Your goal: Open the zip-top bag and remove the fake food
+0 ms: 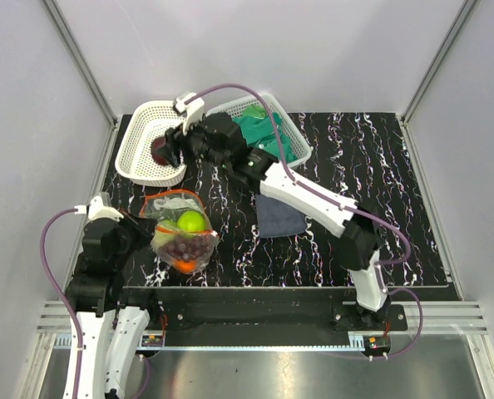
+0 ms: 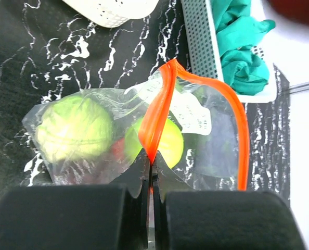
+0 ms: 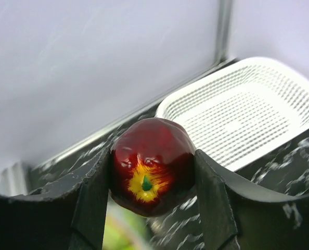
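Black marbled tabletop (image 1: 380,191) carried all items. At near left, the left gripper (image 2: 150,179) was clamped on the orange-red zip strip (image 2: 159,114) of the zip-top bag (image 1: 199,241), which held a green apple (image 1: 191,221), grapes (image 1: 185,246) and a cabbage (image 2: 74,127). At far left, the right gripper (image 3: 152,179) gripped a dark red apple (image 3: 152,151) over a white basket (image 1: 135,137). Green cloths (image 1: 268,133) filled the neighbouring basket (image 1: 301,137).

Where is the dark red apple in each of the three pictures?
Top external: dark red apple upper left, in the right gripper above the rounded white basket.
Left wrist: not clearly there; a dark red blur at the top right edge cannot be identified.
Right wrist: centre, between the gripper's fingers.
Shared landmark: that basket, top edge for left wrist, right side for right wrist.
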Controlling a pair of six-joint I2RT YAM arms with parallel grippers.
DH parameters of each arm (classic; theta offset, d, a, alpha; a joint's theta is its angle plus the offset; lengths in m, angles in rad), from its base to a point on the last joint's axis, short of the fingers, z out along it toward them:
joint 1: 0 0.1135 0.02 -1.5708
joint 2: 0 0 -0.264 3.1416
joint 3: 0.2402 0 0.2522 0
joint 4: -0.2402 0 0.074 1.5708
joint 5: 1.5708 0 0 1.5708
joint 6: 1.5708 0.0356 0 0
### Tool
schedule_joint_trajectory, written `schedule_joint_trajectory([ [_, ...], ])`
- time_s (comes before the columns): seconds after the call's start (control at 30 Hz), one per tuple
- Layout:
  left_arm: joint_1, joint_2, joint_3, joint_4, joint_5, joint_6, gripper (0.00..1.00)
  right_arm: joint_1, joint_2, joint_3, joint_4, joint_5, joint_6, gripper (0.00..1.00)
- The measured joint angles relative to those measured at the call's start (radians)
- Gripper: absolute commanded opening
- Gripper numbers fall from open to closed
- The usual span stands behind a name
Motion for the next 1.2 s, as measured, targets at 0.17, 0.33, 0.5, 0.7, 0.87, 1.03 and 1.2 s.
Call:
schedule_joint_trajectory([
  [0.17,0.0,0.0,0.006,-0.036,-0.032,0.044,0.0,-0.094,0.217,0.206,0.09,-0.018,-0.016,0.18],
  [0.33,0.0,-0.001,0.033,-0.065,-0.053,0.079,0.0,-0.151,0.513,0.46,0.098,-0.066,-0.015,0.25],
  [0.5,0.0,-0.005,0.053,-0.076,-0.05,0.095,0.0,-0.159,0.73,0.637,0.084,-0.121,0.008,0.32],
  [0.7,0.0,-0.025,0.052,-0.081,-0.033,0.11,0.0,-0.158,0.814,0.655,0.084,-0.156,0.077,0.64],
  [0.87,0.0,-0.026,0.044,-0.053,0.02,0.11,0.0,-0.158,0.82,0.655,0.088,-0.174,0.114,0.84],
  [1.03,0.0,-0.025,0.042,-0.034,0.045,0.111,0.0,-0.158,0.801,0.622,0.044,-0.169,0.118,0.93],
  [1.2,0.0,-0.023,0.042,-0.031,0.055,0.116,0.0,-0.158,0.681,0.554,-0.133,-0.138,0.126,0.96],
])
